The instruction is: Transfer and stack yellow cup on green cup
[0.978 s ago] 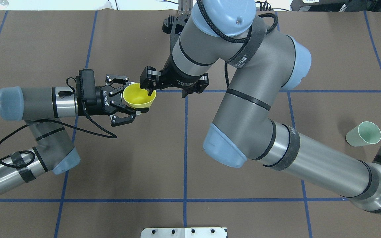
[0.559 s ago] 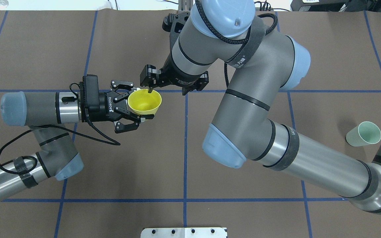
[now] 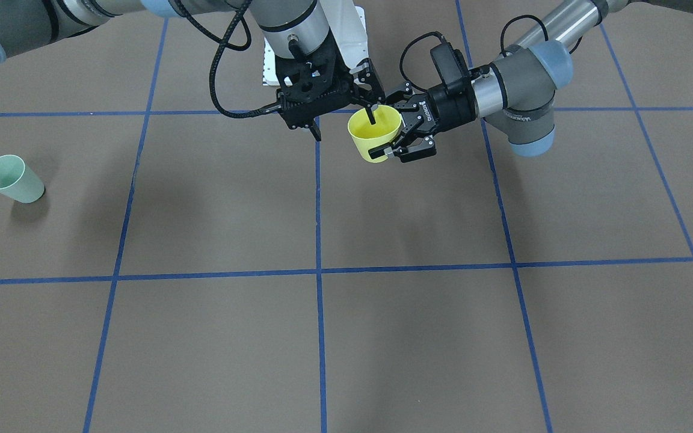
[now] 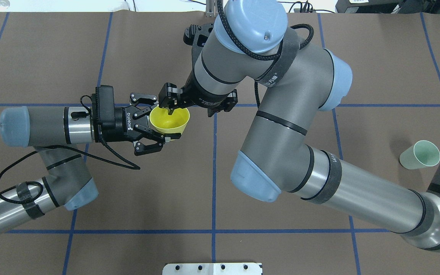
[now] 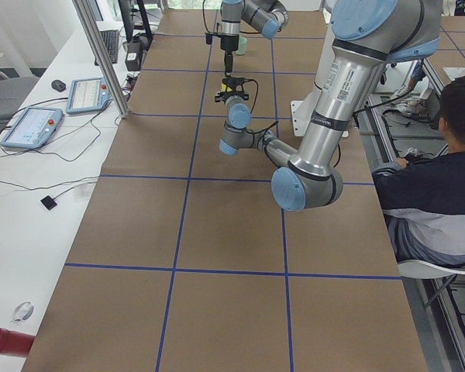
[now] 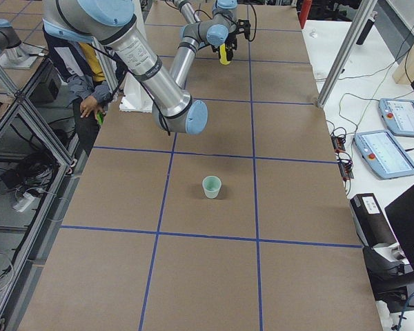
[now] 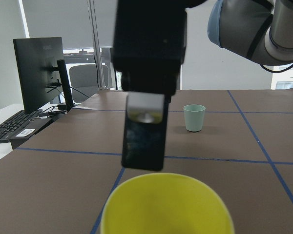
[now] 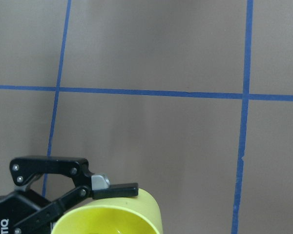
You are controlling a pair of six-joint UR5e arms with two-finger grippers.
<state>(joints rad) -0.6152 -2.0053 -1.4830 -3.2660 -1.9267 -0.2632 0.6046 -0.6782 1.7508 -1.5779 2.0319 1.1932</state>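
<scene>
Since a second ago my left arm has slid the yellow cup (image 4: 169, 123) a touch rightward, toward the centre line. Meanwhile my right gripper (image 4: 191, 112) has barely moved, and one finger still dips into the mouth as it did before. My left gripper (image 4: 162, 121) is clamped on the cup's sides, holding it upright and, as I read it, clear of the table (image 4: 147, 198). My right jaws are spread wide, one finger inside and the other outside the wall on the side away from my left, with nothing pinched yet.

The cup should be feather-light: thin plastic, smooth and tapered. It could slide in the pads, and a hard squeeze would flex the wall. So the wall just under the rim looks like the place to take it, one pad in, one pad out, gently.

The left wrist camera gives me what overhead can't: the right finger hanging right at the yellow rim, and the green cup (image 7: 194, 117) standing upright beyond. Overhead shows that green cup well apart, over by my right arm's base. The right wrist camera catches a left pad pressed against the yellow outside
</scene>
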